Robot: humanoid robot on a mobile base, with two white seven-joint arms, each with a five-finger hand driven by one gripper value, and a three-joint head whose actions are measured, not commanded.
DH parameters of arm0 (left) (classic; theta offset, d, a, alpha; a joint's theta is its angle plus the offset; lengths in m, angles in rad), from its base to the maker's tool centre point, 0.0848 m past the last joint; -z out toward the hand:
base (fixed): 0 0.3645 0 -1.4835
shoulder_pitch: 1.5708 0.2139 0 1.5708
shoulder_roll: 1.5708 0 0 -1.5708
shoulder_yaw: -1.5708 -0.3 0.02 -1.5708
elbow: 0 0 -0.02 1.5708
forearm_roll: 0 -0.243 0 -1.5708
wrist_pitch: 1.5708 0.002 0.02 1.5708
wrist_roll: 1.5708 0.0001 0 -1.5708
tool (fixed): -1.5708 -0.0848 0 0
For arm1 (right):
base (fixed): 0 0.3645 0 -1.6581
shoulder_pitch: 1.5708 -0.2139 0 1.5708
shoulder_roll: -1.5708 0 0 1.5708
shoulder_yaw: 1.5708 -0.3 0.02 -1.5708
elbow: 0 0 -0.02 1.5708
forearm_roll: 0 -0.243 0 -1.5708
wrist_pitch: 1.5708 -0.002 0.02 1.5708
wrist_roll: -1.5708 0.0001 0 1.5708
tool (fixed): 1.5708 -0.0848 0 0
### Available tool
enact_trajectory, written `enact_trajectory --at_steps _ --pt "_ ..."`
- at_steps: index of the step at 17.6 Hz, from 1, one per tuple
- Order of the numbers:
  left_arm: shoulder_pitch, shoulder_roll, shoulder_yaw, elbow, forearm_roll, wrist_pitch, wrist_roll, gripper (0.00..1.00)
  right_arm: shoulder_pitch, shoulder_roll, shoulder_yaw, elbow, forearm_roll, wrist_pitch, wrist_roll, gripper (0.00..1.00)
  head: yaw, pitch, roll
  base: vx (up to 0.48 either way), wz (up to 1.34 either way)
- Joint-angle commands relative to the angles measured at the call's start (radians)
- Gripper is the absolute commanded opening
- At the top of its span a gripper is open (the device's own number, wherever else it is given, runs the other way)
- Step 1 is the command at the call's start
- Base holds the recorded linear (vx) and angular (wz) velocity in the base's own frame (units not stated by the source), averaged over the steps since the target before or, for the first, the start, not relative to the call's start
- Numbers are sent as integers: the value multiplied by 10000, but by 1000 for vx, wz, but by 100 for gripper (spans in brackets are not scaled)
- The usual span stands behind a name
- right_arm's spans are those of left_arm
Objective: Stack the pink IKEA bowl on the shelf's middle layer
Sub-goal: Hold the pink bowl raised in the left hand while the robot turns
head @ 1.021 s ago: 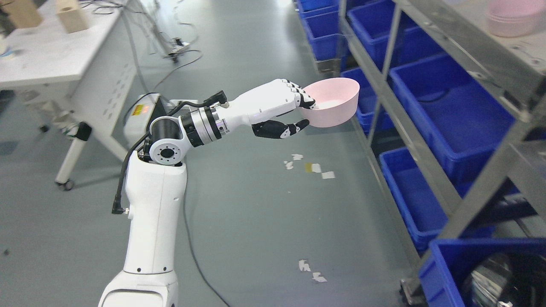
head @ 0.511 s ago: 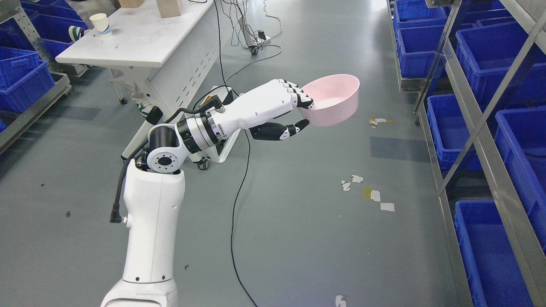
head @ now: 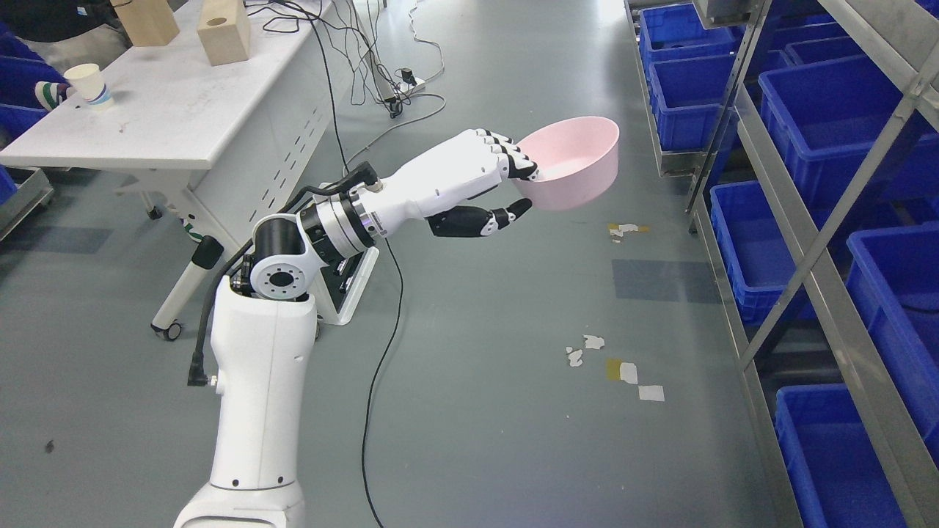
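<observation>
While the left hand (head: 490, 183) is reaching out over the grey floor (head: 477, 411), its fingers (head: 513, 158) are hooking over the near rim of the pink bowl (head: 572, 163) and the thumb is pressing under its wall, so the hand is clamped on the bowl. That bowl is hanging in the air, slightly tilted with its mouth upward, and its inside is showing nothing but pale pink. It is sitting well apart from the metal shelf (head: 814, 242) running along the right side. Blue bins (head: 829, 117) are filling the shelf levels, and the ones whose insides are showing are lying bare. Off to the left, a white table (head: 183, 125) is carrying a paper cup (head: 88, 82) and two wooden blocks (head: 224, 33); what the cup is holding cannot be told.
</observation>
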Motion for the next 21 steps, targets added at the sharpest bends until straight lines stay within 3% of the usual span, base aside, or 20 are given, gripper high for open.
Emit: enact_trajectory --at_steps 1,21 --pt "10 175 122 -128 6 -2 19 1 230 -175 0 -175 0 7 -2 100 0 0 0 307 -111" --pt "-511 175 -77 -219 67 -2 19 1 230 -175 0 -175 0 7 -2 100 0 0 0 290 8"
